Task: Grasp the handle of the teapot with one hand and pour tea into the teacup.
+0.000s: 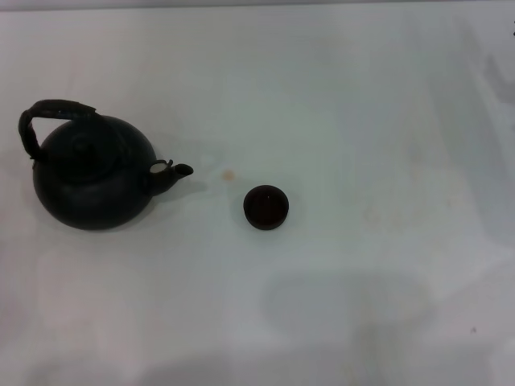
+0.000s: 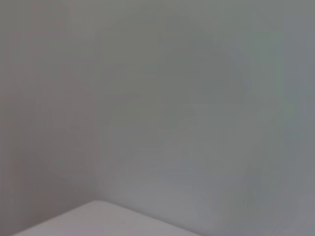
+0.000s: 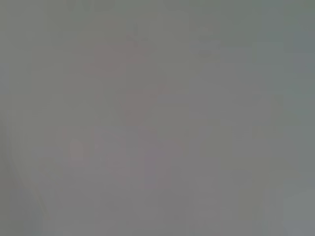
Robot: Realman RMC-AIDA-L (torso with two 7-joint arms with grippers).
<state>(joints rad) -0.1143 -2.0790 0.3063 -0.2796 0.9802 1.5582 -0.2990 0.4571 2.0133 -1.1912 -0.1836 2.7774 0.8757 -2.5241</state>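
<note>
The matte black teapot (image 1: 92, 173) stands on the white table at the left of the head view. Its short spout (image 1: 175, 171) points right, toward the teacup. Its dark rough arched handle (image 1: 48, 117) leans to the back left over the lid. The tiny round dark teacup (image 1: 265, 207) stands upright near the middle, about a spout's length to the right of the spout and apart from it. Neither gripper nor either arm shows in the head view. The two wrist views show mostly blurred grey surface.
The white table (image 1: 362, 96) fills the head view. A small tan stain (image 1: 228, 174) lies between the spout and the cup. A pale table corner (image 2: 98, 219) shows in the left wrist view.
</note>
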